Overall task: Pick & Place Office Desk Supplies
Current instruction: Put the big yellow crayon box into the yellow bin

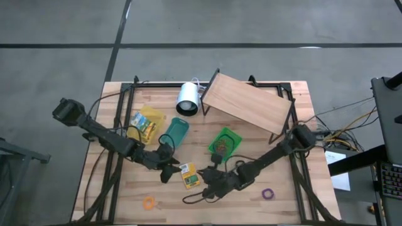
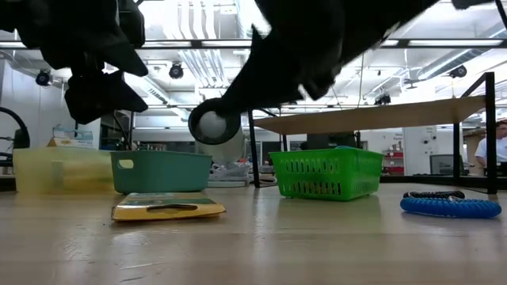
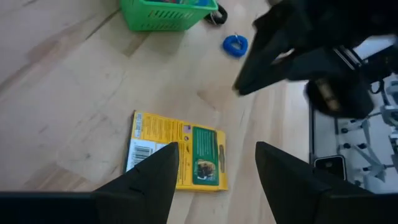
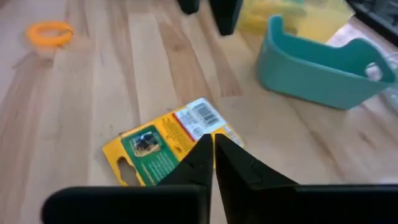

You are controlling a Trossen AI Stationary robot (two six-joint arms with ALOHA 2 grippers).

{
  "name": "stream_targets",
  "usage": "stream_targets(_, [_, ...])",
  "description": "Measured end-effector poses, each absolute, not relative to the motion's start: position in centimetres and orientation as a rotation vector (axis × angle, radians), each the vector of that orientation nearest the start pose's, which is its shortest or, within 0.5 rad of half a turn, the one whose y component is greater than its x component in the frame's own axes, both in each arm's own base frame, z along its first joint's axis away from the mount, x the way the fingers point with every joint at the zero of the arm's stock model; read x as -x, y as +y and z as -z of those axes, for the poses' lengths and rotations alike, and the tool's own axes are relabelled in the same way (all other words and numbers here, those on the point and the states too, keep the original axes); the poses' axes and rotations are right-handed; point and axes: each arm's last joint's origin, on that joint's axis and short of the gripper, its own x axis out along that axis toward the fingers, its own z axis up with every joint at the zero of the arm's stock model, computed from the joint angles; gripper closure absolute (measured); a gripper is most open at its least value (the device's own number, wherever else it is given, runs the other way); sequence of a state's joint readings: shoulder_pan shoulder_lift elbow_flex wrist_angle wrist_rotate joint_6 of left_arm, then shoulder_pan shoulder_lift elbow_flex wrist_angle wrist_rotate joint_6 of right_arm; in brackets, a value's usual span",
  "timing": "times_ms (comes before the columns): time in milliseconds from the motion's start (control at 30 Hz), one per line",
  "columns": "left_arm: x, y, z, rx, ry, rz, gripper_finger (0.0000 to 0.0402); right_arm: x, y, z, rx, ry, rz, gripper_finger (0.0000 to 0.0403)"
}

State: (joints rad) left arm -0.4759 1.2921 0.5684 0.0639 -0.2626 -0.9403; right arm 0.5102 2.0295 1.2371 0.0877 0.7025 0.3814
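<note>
Packet (image 1: 188,175) lies flat: thin, light, stiff card, so pinch an edge. Right gripper (image 4: 212,144) fingers together, empty, above it; left gripper (image 3: 214,163) fingers apart beside.

Bare table (image 4: 74,99) ahead of right fingers; yellow packet (image 4: 168,140) just beneath, teal bin (image 4: 317,62) beyond blocks.

Wooden table (image 1: 125,213) fills centre frame of the high view. White cylinder (image 1: 187,98) lies at upper centre, just left of the slanted wooden board (image 1: 246,104) on its black frame. Teal bin (image 1: 175,132) sits left of centre, green basket (image 1: 224,142) right of it, translucent yellow bin (image 1: 154,116) further left.
</note>
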Motion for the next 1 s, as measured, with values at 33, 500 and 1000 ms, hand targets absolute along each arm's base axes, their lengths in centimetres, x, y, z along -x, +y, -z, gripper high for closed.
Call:
stream_targets(33, [-22.2, -10.6, -18.1, 0.667, 0.657, -0.099, 0.0183, -37.9, 19.1, -14.5, 0.036, 0.536, 0.289, 0.0390])
stream_targets(500, [-22.0, -10.2, -17.6, 0.647, 0.659, -0.186, 0.0184, -38.9, 20.0, -12.7, -0.048, 0.585, 0.228, 0.0394])
stream_targets(1000, [-23.1, -10.3, -14.1, 0.745, 0.825, -0.230, 0.0184, -38.7, 20.1, -12.4, -0.048, 0.597, 0.221, 0.0394])
